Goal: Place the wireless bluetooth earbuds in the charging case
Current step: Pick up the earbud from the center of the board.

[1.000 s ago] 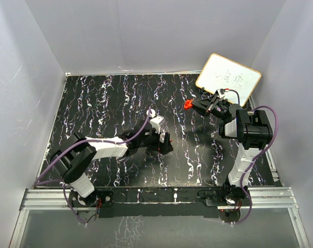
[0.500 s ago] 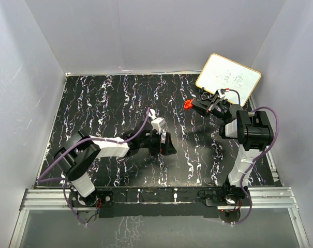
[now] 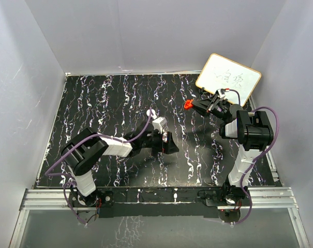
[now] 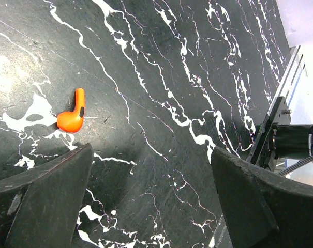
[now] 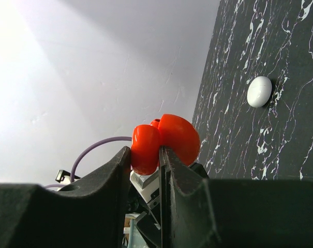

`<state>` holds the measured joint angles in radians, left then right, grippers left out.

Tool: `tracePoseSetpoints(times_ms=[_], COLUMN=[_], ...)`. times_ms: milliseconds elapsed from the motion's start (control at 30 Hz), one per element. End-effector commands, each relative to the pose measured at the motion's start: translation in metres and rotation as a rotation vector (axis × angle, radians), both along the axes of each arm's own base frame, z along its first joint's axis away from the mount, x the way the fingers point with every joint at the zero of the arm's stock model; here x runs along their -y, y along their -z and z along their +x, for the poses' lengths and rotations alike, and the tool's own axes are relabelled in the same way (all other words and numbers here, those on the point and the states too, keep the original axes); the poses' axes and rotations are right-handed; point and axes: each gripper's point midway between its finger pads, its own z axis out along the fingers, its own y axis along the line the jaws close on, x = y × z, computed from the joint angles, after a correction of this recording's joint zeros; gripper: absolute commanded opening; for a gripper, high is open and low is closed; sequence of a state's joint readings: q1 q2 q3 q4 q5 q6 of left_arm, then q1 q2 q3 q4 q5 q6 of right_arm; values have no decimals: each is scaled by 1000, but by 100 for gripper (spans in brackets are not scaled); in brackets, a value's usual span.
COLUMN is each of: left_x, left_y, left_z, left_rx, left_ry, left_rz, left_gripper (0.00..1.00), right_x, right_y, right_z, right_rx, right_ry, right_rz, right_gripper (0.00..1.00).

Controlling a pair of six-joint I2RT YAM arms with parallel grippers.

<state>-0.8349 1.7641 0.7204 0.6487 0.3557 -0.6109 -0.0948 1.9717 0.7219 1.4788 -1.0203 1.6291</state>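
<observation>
A tiny red earbud lies on the black marbled table, just beyond my left fingertip. My left gripper is open and empty, low over the table, and in the top view it hides the earbud. My right gripper is shut on the red charging case and holds it in the air at the back right, as the top view also shows. The case looks hinged open, with one half pinched between the fingers. A small red bit shows between the halves; I cannot tell if it is the other earbud.
A small white rounded object lies on the table just beyond the left wrist, also in the right wrist view. A whiteboard leans in the back right corner. White walls enclose the table. A metal rail runs along the near edge.
The left arm's elbow has swung right and the left gripper has shifted slightly right, staying low over the table. The right arm and case have not moved.
</observation>
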Motion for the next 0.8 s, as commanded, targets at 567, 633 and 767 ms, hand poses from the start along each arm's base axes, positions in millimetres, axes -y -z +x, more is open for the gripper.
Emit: tracePoseSetpoints(times_ms=[567,633,767], left_x=[-15,-17,-17], left_y=[12,11,9], left_z=[35,39,43], left_rx=[37,41,43], left_ry=[-70,-75,-69], left_rz=[80,77,64], left_gripper=[97,97,97], right_x=[2,2,2], right_y=[-52,-51,-49], right_z=[-21,-22,-22], right_rx=[381,380,376], right_ry=[14,12,14], right_rz=[-42,-43,-44], right_gripper=[0,0,0])
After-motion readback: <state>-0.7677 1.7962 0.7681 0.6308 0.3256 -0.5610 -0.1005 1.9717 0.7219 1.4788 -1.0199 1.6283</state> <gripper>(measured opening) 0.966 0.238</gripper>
